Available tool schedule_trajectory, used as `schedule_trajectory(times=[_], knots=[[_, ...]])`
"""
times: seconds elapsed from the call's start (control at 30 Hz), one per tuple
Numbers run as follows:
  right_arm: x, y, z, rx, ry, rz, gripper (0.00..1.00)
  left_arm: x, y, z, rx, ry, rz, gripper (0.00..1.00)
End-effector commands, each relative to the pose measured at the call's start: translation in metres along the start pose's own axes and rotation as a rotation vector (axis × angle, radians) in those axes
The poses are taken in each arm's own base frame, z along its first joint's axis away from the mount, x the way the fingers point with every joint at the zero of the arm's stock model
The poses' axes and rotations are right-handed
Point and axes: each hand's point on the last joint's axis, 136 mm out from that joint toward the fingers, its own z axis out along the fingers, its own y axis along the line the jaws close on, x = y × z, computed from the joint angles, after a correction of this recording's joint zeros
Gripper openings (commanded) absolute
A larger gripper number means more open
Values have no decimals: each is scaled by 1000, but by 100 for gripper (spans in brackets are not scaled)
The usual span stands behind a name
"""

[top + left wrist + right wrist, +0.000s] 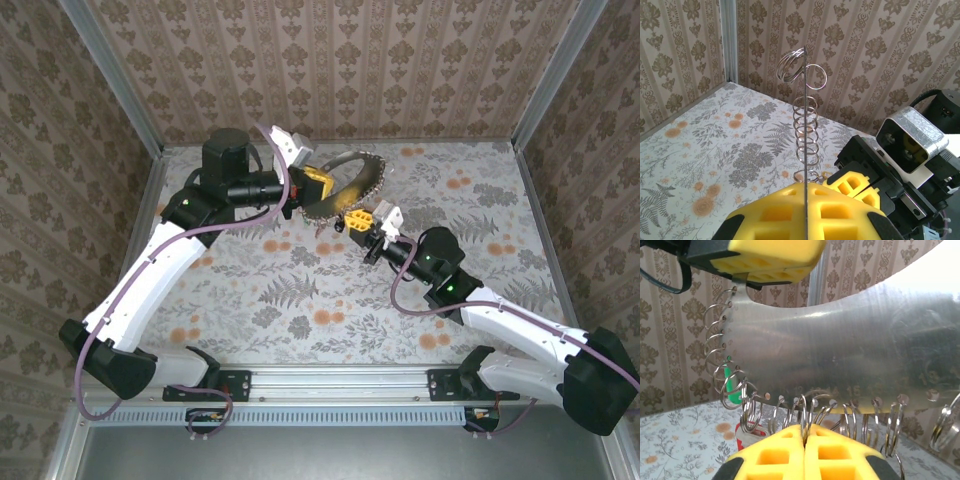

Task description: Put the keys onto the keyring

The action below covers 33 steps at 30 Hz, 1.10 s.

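Your left tool (320,190) clamps the keyring (357,176); your right tool (360,221) pinches one small ring (804,412). Pull too hard and the keyring could slip.

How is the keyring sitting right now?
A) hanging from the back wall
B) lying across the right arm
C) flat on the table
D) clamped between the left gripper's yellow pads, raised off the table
D: the keyring stands up out of the left gripper, pinched between its shut yellow pads and seen edge-on in the left wrist view, with the table below it.
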Motion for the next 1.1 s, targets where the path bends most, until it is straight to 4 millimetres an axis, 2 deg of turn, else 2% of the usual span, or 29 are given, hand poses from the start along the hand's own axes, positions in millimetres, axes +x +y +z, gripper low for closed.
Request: schedule_trajectory(times=[0.0,0.17,0.4,0.47,0.57,0.67,0.73,0.93,1.07], knots=[[-24,4,0,-20,-72,-17,4,-16,-5,-7,-7,-56,20,0],[-30,-7,-8,54,-102,-85,0,-16,10,-9,-68,-66,-36,0],[-40,-5,-5,61,-151,-159,0,-18,10,-7,-26,-91,-81,0],[-31,2,-1,25,-127,-184,9,-21,11,-9,-29,-104,-88,0],[-8,17,-2,-54,-71,-213,27,-25,14,-13,-43,-125,-93,0],[20,20,-10,-71,40,-237,29,-29,14,-19,-49,-140,-74,0],[28,18,-16,-60,96,-242,29,-29,11,-22,-45,-141,-49,0],[14,12,-29,-16,77,-220,25,-28,-1,-25,3,-141,21,0],[-2,16,-30,-32,25,-161,17,-22,-7,-26,20,-121,79,0]])
